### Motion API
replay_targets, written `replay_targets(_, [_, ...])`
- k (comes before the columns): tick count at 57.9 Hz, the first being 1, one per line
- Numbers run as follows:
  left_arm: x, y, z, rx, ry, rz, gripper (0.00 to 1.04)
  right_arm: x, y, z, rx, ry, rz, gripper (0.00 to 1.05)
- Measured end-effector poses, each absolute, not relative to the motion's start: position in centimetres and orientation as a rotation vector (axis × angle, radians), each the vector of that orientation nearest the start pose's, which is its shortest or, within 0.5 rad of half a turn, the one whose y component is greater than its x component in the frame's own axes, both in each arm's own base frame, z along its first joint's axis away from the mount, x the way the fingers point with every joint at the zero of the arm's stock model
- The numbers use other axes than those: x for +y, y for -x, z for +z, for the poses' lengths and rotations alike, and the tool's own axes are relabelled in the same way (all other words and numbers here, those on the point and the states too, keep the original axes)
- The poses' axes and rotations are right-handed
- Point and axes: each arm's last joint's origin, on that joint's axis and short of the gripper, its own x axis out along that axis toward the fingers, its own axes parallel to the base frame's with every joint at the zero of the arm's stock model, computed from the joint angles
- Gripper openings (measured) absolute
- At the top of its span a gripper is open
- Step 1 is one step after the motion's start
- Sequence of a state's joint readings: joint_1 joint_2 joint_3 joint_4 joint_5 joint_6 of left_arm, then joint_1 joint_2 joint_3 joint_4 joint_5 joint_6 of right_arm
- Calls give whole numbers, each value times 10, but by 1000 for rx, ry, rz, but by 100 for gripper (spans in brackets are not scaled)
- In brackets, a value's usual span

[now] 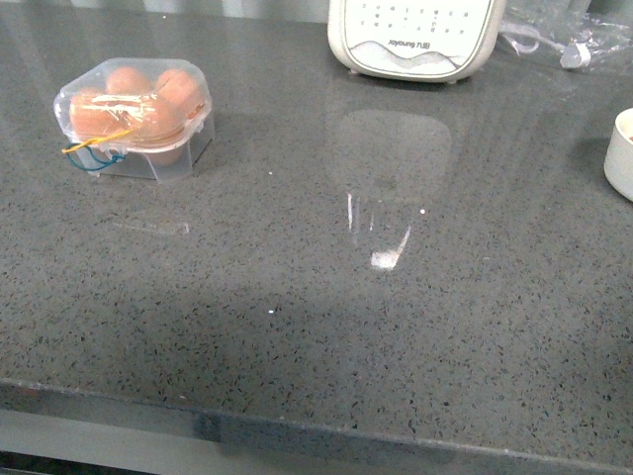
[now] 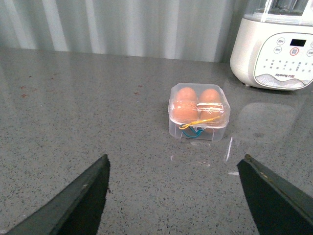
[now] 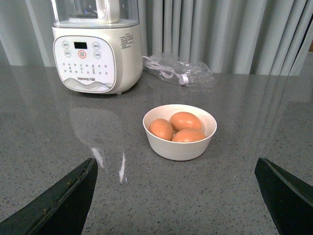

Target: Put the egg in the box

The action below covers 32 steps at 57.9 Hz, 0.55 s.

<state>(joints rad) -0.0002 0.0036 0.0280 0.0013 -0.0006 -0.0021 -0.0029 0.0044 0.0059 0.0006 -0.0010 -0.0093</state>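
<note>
Front view gives you the whole grey speckled stone counter point(image 1: 326, 327), glossy enough to mirror what stands on it. At its far edge sits the large white appliance point(image 1: 413, 38), smooth plastic with a rounded body and a button panel; beside it, toward the far right corner, lies a crumpled clear plastic bag point(image 3: 178, 71) with a white cord inside.

Your right wrist view shows the white round bowl point(image 3: 180, 142) near the middle, smooth and matte, holding three orange-brown eggs point(image 3: 185, 120) that touch one another.

Near the far left corner you see the box point(image 1: 135, 119), a small clear plastic case with rounded corners; its domed lid is down, and blue and yellow bands loop at its front. Smooth orange-brown eggs fill it; the front left one point(image 2: 184, 110) presses against its neighbour under the lid.

Neither arm appears from the front. Your left gripper point(image 2: 176, 196) hangs with its dark fingers spread wide and holds nothing; your right gripper point(image 3: 178, 200) is likewise spread wide and bare.
</note>
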Motion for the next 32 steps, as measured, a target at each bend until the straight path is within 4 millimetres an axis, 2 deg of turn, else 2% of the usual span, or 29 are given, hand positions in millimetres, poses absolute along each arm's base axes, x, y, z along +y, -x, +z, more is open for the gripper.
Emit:
replay_targets(6, [0, -96, 173, -25, 2, 0, 100, 0, -98, 165, -2, 9, -2, 97])
replay_targets(9, [0, -96, 173, -26, 2, 0, 97, 0, -98, 165, -2, 9, -2, 97])
replay_targets(32, [0, -96, 173, -26, 2, 0, 98, 0, -98, 165, -2, 9, -2, 97])
